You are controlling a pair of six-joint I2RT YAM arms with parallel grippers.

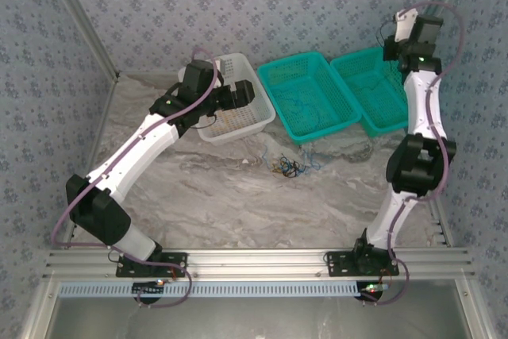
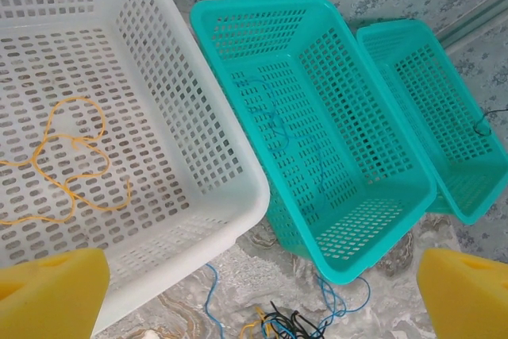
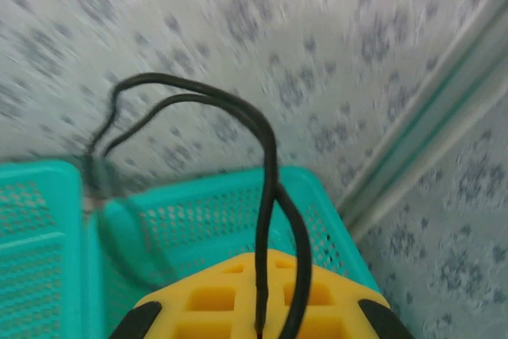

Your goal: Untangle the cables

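The cables lie as a small clump of yellow, blue and black wires on the marble table, just in front of the baskets. In the left wrist view the clump sits at the bottom edge. My left gripper hovers over the white basket, open, with nothing between its yellow fingertips. A loose yellow wire lies inside the white basket. My right gripper is raised above the right teal basket. It is shut on a black wire that loops upward.
Two teal baskets stand side by side behind the clump. The middle teal basket holds a thin blue wire. A blue strand runs under its front corner. Patterned walls and a metal frame bound the table.
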